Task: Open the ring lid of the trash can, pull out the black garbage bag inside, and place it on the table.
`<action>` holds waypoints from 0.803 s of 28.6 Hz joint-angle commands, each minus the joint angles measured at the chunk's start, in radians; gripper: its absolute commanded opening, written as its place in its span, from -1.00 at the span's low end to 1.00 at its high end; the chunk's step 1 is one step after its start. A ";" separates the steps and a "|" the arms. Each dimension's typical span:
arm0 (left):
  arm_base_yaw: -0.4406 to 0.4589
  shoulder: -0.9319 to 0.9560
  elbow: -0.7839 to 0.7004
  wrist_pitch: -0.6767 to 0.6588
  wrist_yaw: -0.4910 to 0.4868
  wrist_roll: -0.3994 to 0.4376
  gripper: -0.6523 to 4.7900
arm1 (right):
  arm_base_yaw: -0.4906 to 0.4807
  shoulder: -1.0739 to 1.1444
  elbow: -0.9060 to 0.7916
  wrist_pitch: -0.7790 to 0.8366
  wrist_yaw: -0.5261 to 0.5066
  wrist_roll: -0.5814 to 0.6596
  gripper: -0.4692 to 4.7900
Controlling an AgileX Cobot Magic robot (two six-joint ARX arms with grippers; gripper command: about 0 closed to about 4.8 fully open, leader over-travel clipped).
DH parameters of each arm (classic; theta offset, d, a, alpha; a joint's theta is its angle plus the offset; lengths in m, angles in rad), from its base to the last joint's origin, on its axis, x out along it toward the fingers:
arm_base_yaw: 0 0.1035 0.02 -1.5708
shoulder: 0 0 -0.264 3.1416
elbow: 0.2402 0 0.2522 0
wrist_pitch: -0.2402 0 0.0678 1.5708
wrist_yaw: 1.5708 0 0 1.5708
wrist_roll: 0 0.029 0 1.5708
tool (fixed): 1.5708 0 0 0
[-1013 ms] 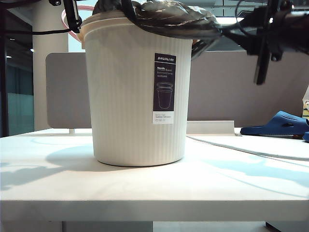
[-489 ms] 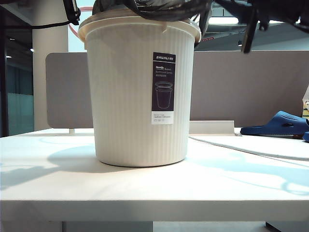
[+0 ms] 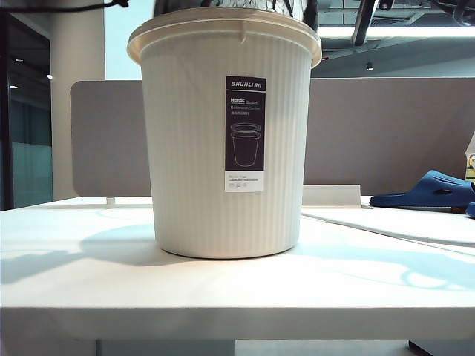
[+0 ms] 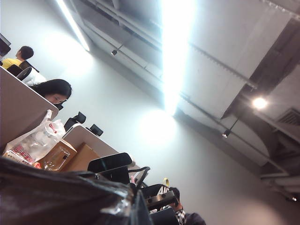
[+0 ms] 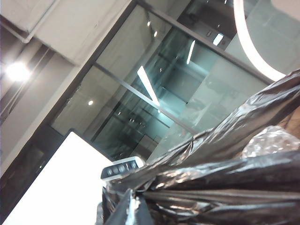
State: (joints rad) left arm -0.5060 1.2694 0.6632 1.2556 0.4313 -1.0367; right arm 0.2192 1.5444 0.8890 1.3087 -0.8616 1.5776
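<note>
The cream ribbed trash can [image 3: 193, 148] stands upright on the white table [image 3: 89, 289]. Only a sliver of the black garbage bag [image 3: 245, 4] shows above its rim in the exterior view, where both grippers are out of frame. In the left wrist view my left gripper [image 4: 136, 213] is shut on the glossy black garbage bag [image 4: 56, 197], lifted against the ceiling. My right gripper [image 5: 133, 211] is shut on a pinch of the wrinkled black garbage bag [image 5: 220, 173], with clear plastic between the fingertips. A pale curved hoop [image 5: 251, 47], apparently a ceiling lamp, arcs beyond the bag.
A grey partition panel [image 3: 371, 133] stands behind the table. A blue slipper [image 3: 427, 189] lies at the back right, with a pale cable [image 3: 386, 226] running across the tabletop. A dark arm link [image 3: 364, 21] crosses above the can's right rim.
Both arms and the bag have risen almost out of the top of the exterior view. The pink hoop no longer shows there. The can has shifted slightly to the right.
</note>
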 commanded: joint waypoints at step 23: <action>0.000 -0.003 0.046 -0.072 0.063 0.042 -0.78 | -0.121 -0.022 0.028 -0.192 -0.189 -0.055 0.06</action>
State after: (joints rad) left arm -0.5060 1.2694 0.7055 1.1690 0.4870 -1.0016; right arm 0.0986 1.5314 0.9112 1.1233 -1.0325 1.5406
